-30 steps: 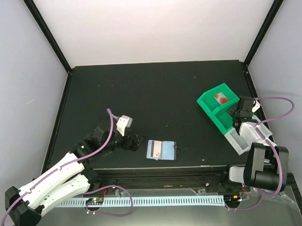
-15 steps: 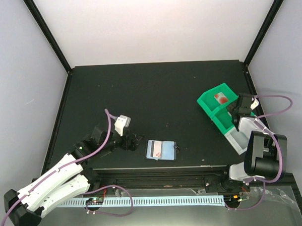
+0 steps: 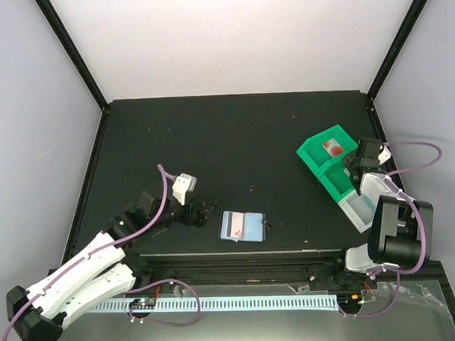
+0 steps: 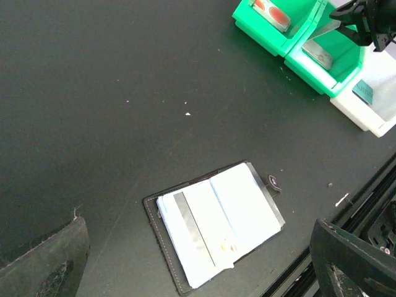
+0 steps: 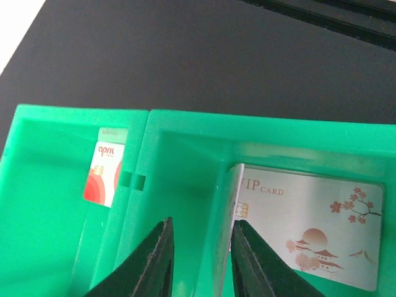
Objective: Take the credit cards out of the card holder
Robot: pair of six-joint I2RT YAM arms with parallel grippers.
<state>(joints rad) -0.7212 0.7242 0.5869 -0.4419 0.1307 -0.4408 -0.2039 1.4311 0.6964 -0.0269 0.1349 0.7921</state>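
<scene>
Setting, top view: a black table (image 3: 234, 140) filled the middle of the frame, pale walls around it and black frame posts at the upper corners.
Card holder, top view: the card holder (image 3: 242, 227) lay open and flat at lower centre, near the table's front edge, a pale card showing inside.
Tray, top view: a green tray (image 3: 326, 163) sat at the right edge; a red-marked card (image 3: 332, 147) lay in its far compartment.
Right gripper, top view: the right gripper (image 3: 359, 164) hung over the tray's middle compartment; its jaw gap was too small to judge here.
Left gripper, top view: the left gripper (image 3: 202, 213) hung well above the table, just left of the card holder, not touching it.
Left wrist view: the card holder sat at lower centre with a single striped card on its lining; the finger (image 4: 46, 260) at lower left and its mate at lower right stood wide apart with nothing between them.
Right wrist view: the fingers (image 5: 151, 260) were slightly parted at the bottom centre; a silver VIP card (image 5: 303, 226) stood on edge between them, another lying flat behind it. Whether they gripped it, I cannot tell.
Step in hand: likely dropping a removed card into the tray.
Next move: probably lifting clear, then pulling another card from the holder, which calls for a thin-edge pinch while the holder is kept steady.
</scene>
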